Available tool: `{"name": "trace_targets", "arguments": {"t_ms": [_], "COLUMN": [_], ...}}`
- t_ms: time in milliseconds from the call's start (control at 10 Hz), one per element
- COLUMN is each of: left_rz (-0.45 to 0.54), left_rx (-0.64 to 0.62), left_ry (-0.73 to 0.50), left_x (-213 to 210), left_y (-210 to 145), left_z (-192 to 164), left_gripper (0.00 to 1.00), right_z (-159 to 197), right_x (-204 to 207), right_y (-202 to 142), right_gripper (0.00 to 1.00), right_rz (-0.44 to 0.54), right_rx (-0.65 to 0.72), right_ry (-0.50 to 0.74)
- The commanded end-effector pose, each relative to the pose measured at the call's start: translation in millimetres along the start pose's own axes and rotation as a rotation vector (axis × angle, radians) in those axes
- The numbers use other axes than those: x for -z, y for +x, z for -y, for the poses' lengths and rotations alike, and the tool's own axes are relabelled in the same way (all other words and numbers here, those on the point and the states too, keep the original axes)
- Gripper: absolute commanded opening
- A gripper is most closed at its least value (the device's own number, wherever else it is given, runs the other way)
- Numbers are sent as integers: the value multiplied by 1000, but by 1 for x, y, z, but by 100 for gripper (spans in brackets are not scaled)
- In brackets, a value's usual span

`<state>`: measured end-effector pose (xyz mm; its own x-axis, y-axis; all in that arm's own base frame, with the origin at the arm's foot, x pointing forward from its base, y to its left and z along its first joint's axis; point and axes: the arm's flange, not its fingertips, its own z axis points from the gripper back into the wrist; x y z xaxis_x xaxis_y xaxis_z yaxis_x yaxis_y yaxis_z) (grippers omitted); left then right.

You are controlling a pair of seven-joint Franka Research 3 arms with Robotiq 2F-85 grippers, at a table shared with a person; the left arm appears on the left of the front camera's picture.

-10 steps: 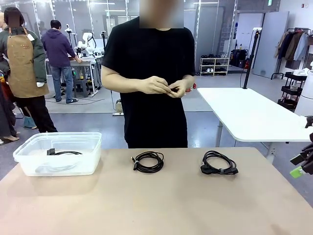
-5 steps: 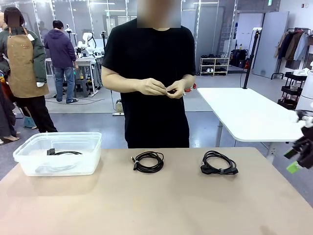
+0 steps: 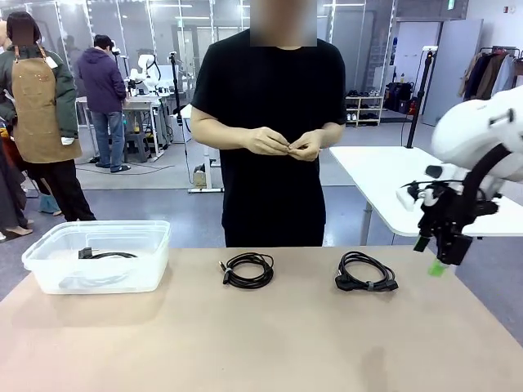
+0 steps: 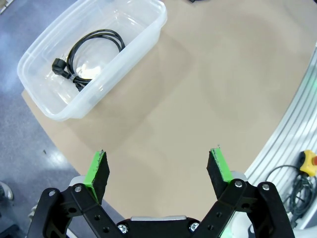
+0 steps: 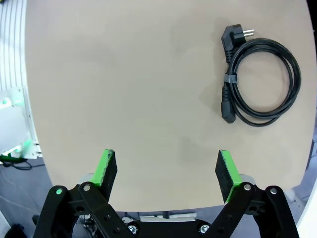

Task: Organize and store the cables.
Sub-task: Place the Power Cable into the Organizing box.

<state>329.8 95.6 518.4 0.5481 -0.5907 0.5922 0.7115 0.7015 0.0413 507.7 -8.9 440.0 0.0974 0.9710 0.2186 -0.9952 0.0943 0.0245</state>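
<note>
3 black cable coils in all: 1 in the bin, 2 loose on the table point(image 3: 261, 343).

Bin point(image 3: 122, 278): 1 clear plastic tub at the table's far-left corner. Bin coil point(image 4: 94, 49) lies flat on its floor; 1 plug end + 1 tie show in L wrist cam.

Centre coil point(image 3: 230, 273): thin cord with a small plug end poking out on its left, flat on the table near the middle of the far edge.

Power-cord coil point(image 5: 231, 89): thicker, w/ 1 angled 2-pin plug, 1 appliance connector and 1 grey tie round the strands. Flat near the far edge, right of centre coil and well apart from it.

L gripper point(image 4: 158, 168): 2 fingers spread wide, green pads facing in, nothing btwn them. Hangs over bare table toward the left edge, bin beyond the tips, no contact.

R gripper point(image 5: 166, 171): 2 fingers also wide apart, empty. Up in the air by the table's right edge, pointing down. In R wrist cam the power-cord coil sits ahead of the tips and off to one side, not btwn the fingers, not touched.

1 person point(image 3: 274, 196) in a black tee stands at the far edge. Person's R hand point(image 3: 265, 141) and person's L hand point(image 3: 308, 147) meet at chest height, pinching sth small; can't tell what.
</note>
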Motion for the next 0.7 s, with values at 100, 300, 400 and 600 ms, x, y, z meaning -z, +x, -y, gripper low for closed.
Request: {"name": "trace_targets", "arguments": {"t_ms": [100, 300, 400, 600], "left_rz": [4, 4, 4, 4], "left_rx": [-13, -13, -13, -13], "left_ry": [-4, -4, -4, -4], "left_x": [0, 0, 0, 0], "left_y": [2, 2, 2, 2], "left_z": [1, 1, 1, 1], "left_gripper": [100, 100, 100, 100], "right_z": [31, 45, 50, 62], "right_x": [16, 40, 53, 80], "right_y": [15, 36, 46, 62], "right_gripper": [100, 100, 100, 100], "right_rz": [-47, -53, -79, -101], "right_rx": [1, 32, 59, 88], "right_ry": [8, 2, -25, -69]}}
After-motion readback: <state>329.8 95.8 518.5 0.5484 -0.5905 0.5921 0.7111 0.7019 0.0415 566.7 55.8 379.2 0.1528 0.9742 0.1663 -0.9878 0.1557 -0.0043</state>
